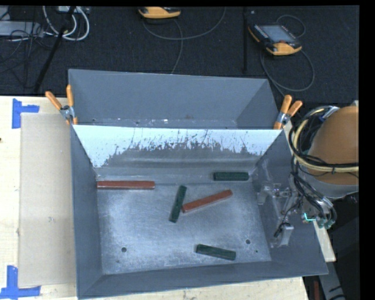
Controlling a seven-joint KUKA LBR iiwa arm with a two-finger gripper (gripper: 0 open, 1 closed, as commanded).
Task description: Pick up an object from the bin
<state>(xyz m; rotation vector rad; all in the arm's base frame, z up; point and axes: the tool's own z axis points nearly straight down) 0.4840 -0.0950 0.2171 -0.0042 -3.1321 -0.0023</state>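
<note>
Orange-and-black plastic handheld device (274,36) at 1 o'clock, second one (159,11) at 12, looped white cables (73,23) at 11.

A: What's past the top edge on your view?
B: Dark carpet floor (117,53), full width. White cables (73,23) bunched top left, thin dark cable (245,55) running down mid-right.
A: Anything else for you there?
B: Orange device (158,10) at top centre; second orange device (275,38) top right, grey screen facing up.
</note>
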